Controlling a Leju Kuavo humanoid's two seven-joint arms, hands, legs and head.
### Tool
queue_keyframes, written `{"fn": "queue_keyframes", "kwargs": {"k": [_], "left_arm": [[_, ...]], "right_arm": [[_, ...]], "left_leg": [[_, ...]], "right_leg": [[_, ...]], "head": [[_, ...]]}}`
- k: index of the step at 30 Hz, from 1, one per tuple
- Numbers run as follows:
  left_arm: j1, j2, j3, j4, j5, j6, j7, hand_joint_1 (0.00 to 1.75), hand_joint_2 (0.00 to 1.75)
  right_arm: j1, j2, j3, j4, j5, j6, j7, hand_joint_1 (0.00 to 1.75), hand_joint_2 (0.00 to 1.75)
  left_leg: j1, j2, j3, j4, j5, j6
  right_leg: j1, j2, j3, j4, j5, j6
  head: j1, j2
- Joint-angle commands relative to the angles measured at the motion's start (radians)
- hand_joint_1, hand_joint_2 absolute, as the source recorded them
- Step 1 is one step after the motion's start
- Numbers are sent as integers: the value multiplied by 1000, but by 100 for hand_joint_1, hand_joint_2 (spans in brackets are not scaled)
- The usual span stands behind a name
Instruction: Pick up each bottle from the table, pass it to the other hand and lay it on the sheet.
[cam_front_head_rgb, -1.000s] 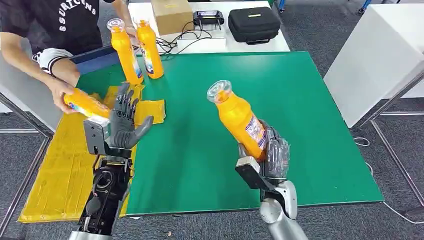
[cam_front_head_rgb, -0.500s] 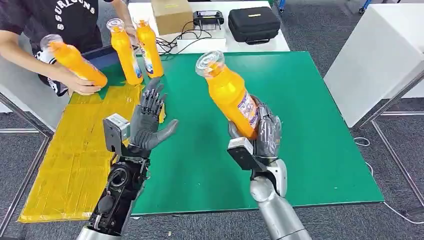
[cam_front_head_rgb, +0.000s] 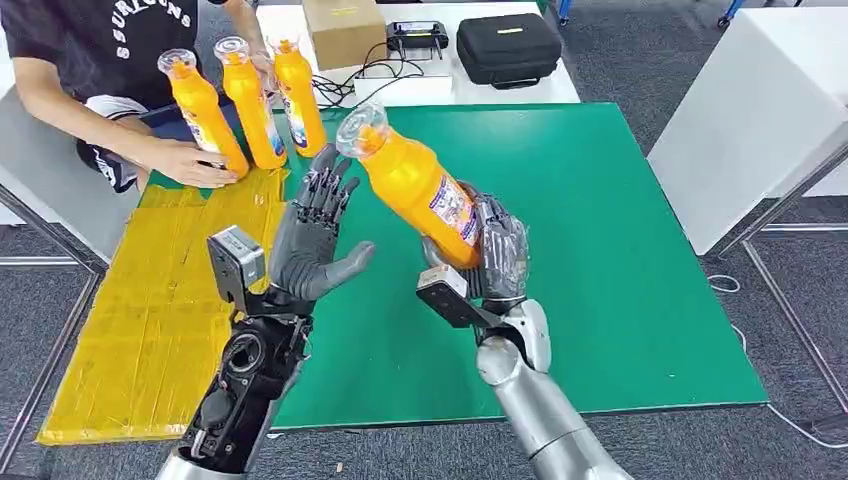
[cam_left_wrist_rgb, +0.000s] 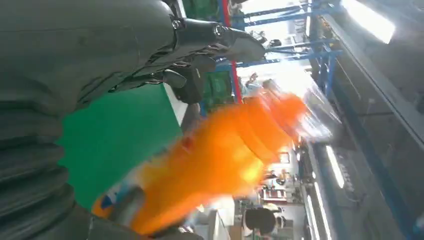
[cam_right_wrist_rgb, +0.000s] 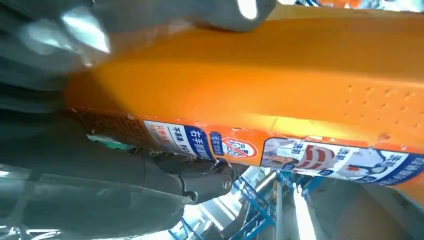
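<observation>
Head view: our right hand grips the bottle above the green mat, cap tilted toward our spread left hand, just beside it. Left wrist view: bottle blurred beyond spread fingers. Right wrist view: fingers wrap the bottle.

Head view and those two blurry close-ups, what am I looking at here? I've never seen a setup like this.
It is a humanoid robot. The wide picture looks down from its head; the close-ups come from cameras at its wrists. Its right hand holds an orange bottle, tilted toward the open left hand. Below lie a green table and a yellow sheet. A person's hand steadies one of three standing bottles at the far edge. The blurred orange shape in the left wrist view is the held bottle.
</observation>
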Motion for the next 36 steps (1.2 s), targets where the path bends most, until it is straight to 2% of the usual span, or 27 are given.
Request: {"fn": "queue_keyframes", "kwargs": {"k": [1,6,12,20,22,23,25,29,31,34,36], "left_arm": [[-73,39,-48,64,37,7,-6,0,175],[-77,49,-42,66,44,12,-12,0,175],[-80,53,-31,88,47,15,-16,0,175],[-79,53,-25,105,16,51,-20,0,175],[-79,52,-23,109,13,54,-20,0,175],[-79,51,-22,112,11,55,-20,0,175],[-80,51,-23,116,-1,63,-19,0,175],[-86,48,-25,128,-19,80,-20,0,175],[-85,48,-21,128,-19,85,-21,0,175],[-81,49,-18,128,-20,90,-23,0,175],[-81,49,-18,128,-20,90,-23,0,175]], "right_arm": [[-92,47,183,271,78,124,-4,175,175],[-93,68,287,291,121,190,16,175,175],[-102,87,347,338,154,142,3,175,175],[-114,89,368,347,120,130,-3,175,175],[-117,89,370,351,111,126,-3,175,175],[-120,89,370,354,106,121,-4,175,175],[-124,89,370,360,94,114,-4,175,175],[-127,84,362,362,65,88,-8,175,175],[-125,82,359,362,60,85,-10,175,175],[-122,80,357,362,59,78,-12,175,175],[-122,80,357,362,59,78,-12,175,175]], "left_leg": [[0,3,4,-1,-1,-2],[1,4,7,-1,-3,-3],[1,2,3,0,-1,-2],[1,1,2,-1,-1,-2],[1,2,5,0,-2,-3],[1,3,11,0,-5,-6],[1,1,3,0,-1,-3],[1,1,6,0,-3,-4],[1,1,1,0,-1,-2],[1,1,1,0,-1,-2],[1,1,5,0,-2,-3]], "right_leg": [[1,2,3,-1,-1,0],[1,1,6,-1,-2,-1],[1,0,2,0,-2,0],[1,0,2,0,-2,-1],[0,-1,5,0,-3,-1],[1,-2,11,0,-6,-1],[0,-1,3,0,-2,-1],[0,-2,6,0,-4,-1],[1,-1,0,0,-1,0],[0,-1,0,0,-1,0],[1,-2,4,0,-3,0]], "head": [[0,0],[-1,0],[0,0],[0,0],[0,0],[0,0],[0,0],[0,0],[0,0],[0,0],[0,0]]}}
